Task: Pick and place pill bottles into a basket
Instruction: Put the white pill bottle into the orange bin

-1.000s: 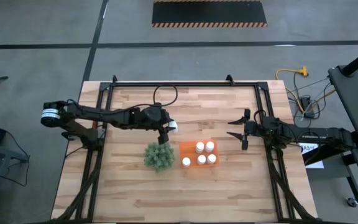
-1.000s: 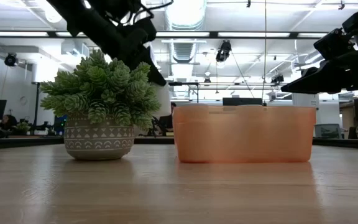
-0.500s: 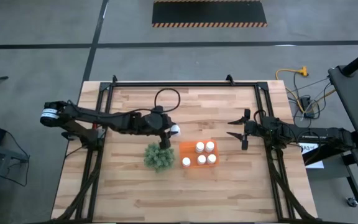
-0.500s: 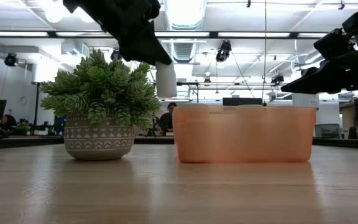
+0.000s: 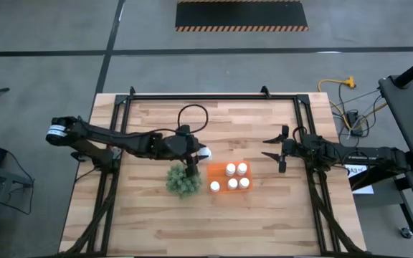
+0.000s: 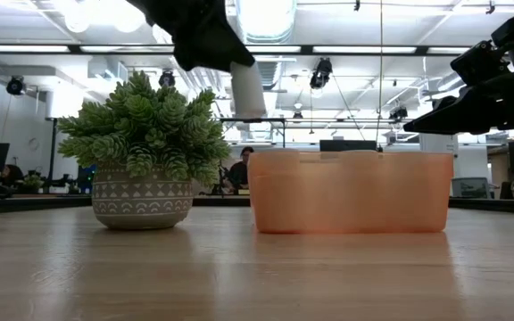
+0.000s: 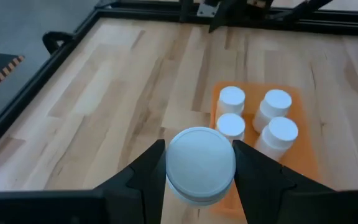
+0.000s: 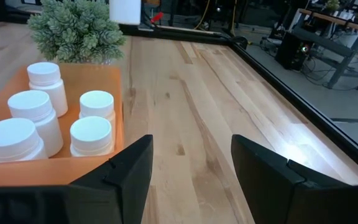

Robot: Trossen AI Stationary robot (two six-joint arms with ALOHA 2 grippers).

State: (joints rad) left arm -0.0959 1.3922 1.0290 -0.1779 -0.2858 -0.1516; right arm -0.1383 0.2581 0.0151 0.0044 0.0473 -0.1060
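**Sixth pill bottle held just short of the basket**

My left gripper [image 5: 196, 152] is pinched tight on a white pill bottle [image 5: 205, 151], carrying it in the air above the table [image 5: 156, 215]. From overhead, the bottle hangs over the gap between the green potted plant [image 5: 183, 180] and the orange basket [image 5: 229, 192], just outside the basket's corner that lies nearest my left arm and the table's far edge. In the low view the bottle [image 6: 248, 91] is well above the basket's rim [image 6: 351, 155] and tilted, its long axis leaning off vertical. My left wrist camera looks down on its round cap [image 7: 201, 165], with the basket lying ahead and to the right past it. Five bottles [image 5: 229, 178] already stand upright inside. I judge the move now needs a short carry toward the table's right edge, then a lowering into free space. My right gripper [image 5: 281, 152] waits near the right edge, fingers partly spread, holding nothing
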